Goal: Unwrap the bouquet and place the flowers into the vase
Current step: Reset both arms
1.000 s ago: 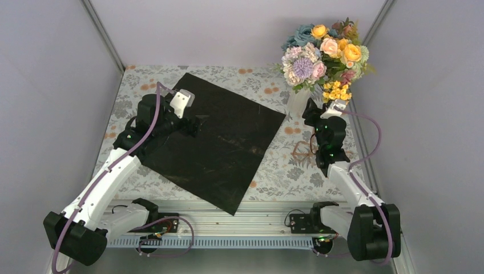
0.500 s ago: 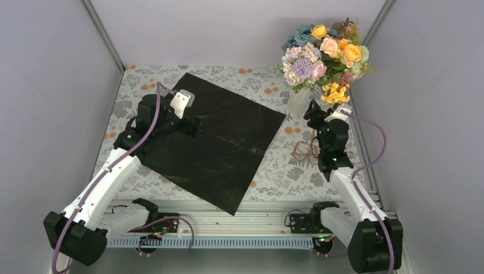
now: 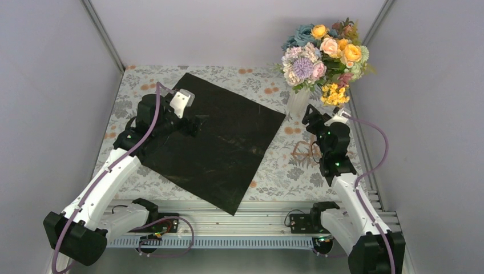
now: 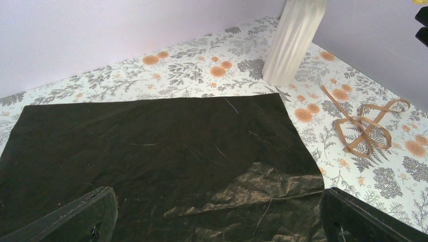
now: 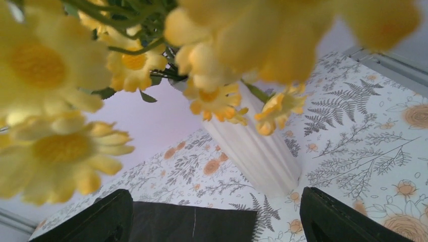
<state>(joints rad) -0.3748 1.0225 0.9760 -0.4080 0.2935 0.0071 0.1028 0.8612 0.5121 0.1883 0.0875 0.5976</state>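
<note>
from above: flowers (image 3: 324,52) standing bunched in the vase (image 3: 298,101) at the far right corner of the table (image 3: 274,171), blooms blue, pink, orange, lilac and yellow, spreading well over the rim. black sheet (image 3: 220,140) lying flat and unfolded on the floral tablecloth, one corner towards the near edge, one just short of the vase. brown ribbon (image 3: 302,152) loose on the cloth between sheet and right arm. left pincer (image 3: 194,123) high over the left part of the sheet, spread wide, nothing in it. right pincer (image 3: 311,113) just beside the vase, under the yellow sprig, jaws apart and holding nothing. from the left wrist: two dark fingertips (image 4: 86,219) at the bottom corners, far apart, hanging over the black sheet (image 4: 151,161) with a creased, shiny patch near its right corner; white ribbed vase (image 4: 293,43) upright beyond the sheet's far corner, only its lower body in view; ribbon (image 4: 366,123) in a loose tangle to the right on the cloth. from the right wrist: yellow blooms (image 5: 55,75) blurred and close, filling the upper part; ribbed vase (image 5: 255,151) tilted in the view, base on the patterned cloth; both fingertips (image 5: 338,217) at the bottom edges, set wide, empty gap between; corner of the black sheet (image 5: 197,222) low in the middle, apart from the vase.
</note>
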